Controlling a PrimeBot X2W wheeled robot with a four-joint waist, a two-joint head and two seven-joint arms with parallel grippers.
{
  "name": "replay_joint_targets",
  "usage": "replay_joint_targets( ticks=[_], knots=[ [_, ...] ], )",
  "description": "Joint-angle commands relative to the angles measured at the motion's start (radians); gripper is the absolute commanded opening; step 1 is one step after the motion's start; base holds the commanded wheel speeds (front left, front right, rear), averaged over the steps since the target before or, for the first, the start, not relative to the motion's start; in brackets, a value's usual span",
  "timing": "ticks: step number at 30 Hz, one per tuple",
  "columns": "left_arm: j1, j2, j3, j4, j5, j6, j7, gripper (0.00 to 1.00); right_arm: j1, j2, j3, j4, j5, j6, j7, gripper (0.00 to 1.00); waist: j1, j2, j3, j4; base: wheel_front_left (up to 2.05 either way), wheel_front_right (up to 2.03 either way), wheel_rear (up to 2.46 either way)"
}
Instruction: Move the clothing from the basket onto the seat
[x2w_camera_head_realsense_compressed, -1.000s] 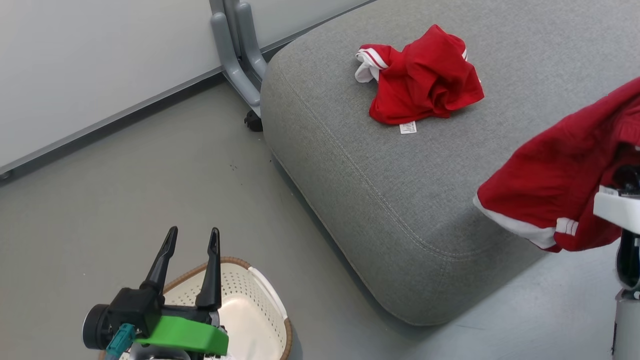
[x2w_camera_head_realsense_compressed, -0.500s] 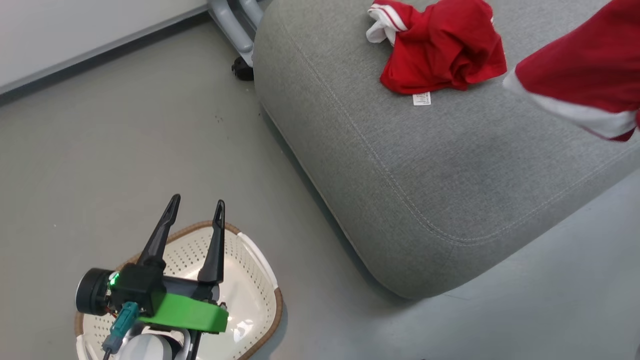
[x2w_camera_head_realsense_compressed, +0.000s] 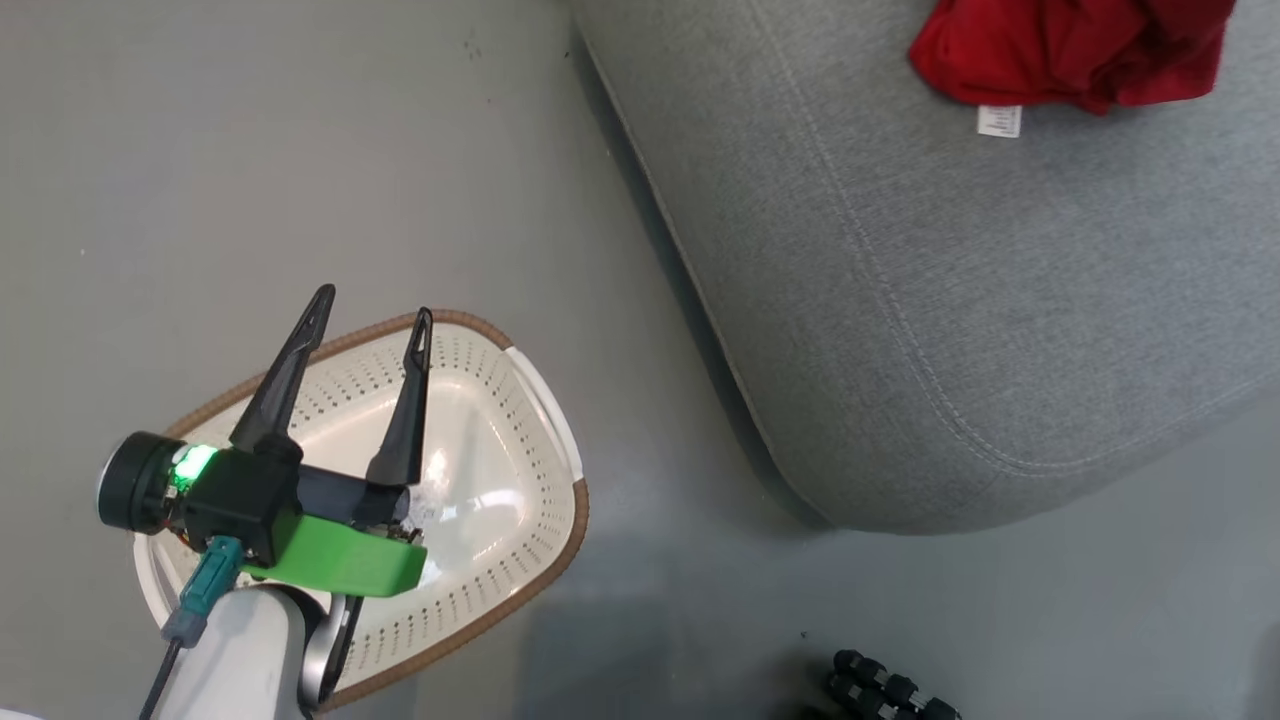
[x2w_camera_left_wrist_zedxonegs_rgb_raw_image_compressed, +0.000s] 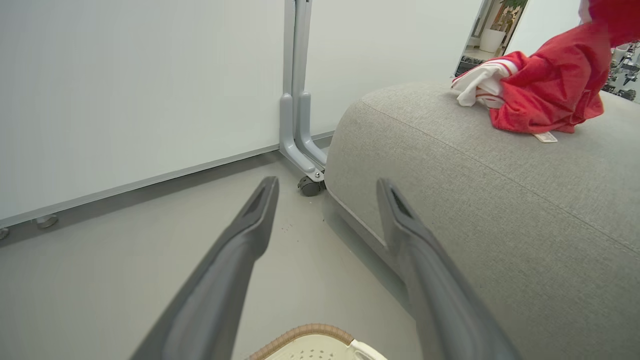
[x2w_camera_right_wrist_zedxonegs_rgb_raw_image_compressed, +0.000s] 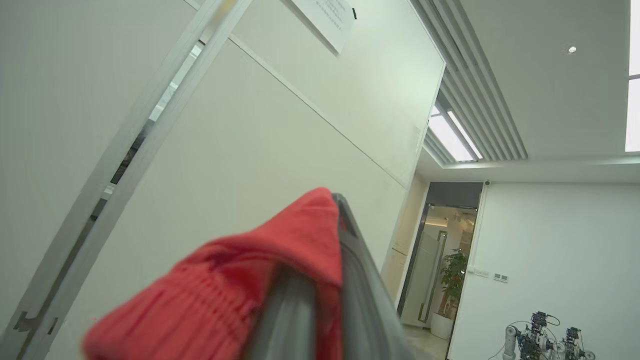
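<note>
Head view: left gripper (x2w_camera_head_realsense_compressed: 375, 303) splayed over cream perforated plastic basket (x2w_camera_head_realsense_compressed: 520, 480) | right wrist view: right gripper (x2w_camera_right_wrist_zedxonegs_rgb_raw_image_compressed: 332, 215) clenched on soft red garment (x2w_camera_right_wrist_zedxonegs_rgb_raw_image_compressed: 240, 295)

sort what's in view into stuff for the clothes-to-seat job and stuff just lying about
For the job: basket; grey seat; red garment lying on the seat; second red garment pinched in the shut right gripper; open left gripper above the basket.

Just lying about: wheeled partition foot; black ribbed object on the floor; potted plant.
</note>
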Motion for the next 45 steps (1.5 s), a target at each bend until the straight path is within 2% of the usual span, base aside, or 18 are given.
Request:
replay_joint_targets(
  ticks=[1, 7, 14, 22, 31, 32, 33, 45],
  knots=[
    [-0.023, 0.013, -0.005, -0.005, -0.007, -0.003, 0.001, 1.00, -0.023, -0.007, -0.004, 0.023, -0.010, -0.002, 0.000, 0.00, -0.0001, 0.0000, 0.106, 0.083, 0.00, 0.00, 0.00],
    [-0.029, 0.039, -0.018, -0.015, -0.013, -0.003, 0.001, 1.00, -0.060, 0.018, -0.060, 0.158, -0.023, -0.002, 0.000, 0.00, -0.0001, 0.0000, 0.163, 0.114, 0.00, 0.00, 0.00],
    [-0.013, 0.057, -0.011, -0.011, 0.003, -0.003, 0.001, 1.00, 0.018, 0.076, -0.083, 0.298, -0.065, -0.002, 0.000, 0.00, -0.0001, 0.0000, 0.195, 0.115, 0.00, 0.00, 0.00],
    [0.010, 0.067, 0.004, -0.019, 0.011, -0.003, 0.001, 1.00, 0.079, 0.111, -0.034, 0.554, -0.081, -0.002, 0.000, 0.00, -0.0001, 0.0000, 0.204, 0.096, 0.00, 0.00, 0.00],
    [-0.008, 0.061, 0.000, -0.010, 0.006, -0.003, 0.001, 1.00, 0.066, 0.104, 0.035, 0.727, -0.057, -0.002, 0.000, 0.00, -0.0001, 0.0000, 0.200, 0.095, 0.00, 0.00, 0.00],
    [-0.009, 0.058, 0.004, -0.008, 0.002, -0.003, 0.001, 1.00, 0.060, 0.094, 0.044, 0.734, -0.058, -0.002, 0.000, 0.34, -0.0001, 0.0000, 0.198, 0.096, 0.00, 0.00, 0.00],
    [-0.011, 0.055, 0.005, -0.006, 0.001, -0.003, 0.001, 1.00, 0.056, 0.088, 0.047, 0.737, -0.058, -0.002, 0.000, 1.00, -0.0001, 0.0000, 0.196, 0.097, 0.00, 0.00, 0.00],
    [0.012, -0.001, 0.009, 0.032, -0.015, -0.003, 0.001, 1.00, 0.101, 0.047, 0.140, 0.739, -0.011, -0.002, 0.000, 1.00, -0.0001, 0.0000, 0.075, 0.091, 0.00, 0.00, 0.00]
  ],
)
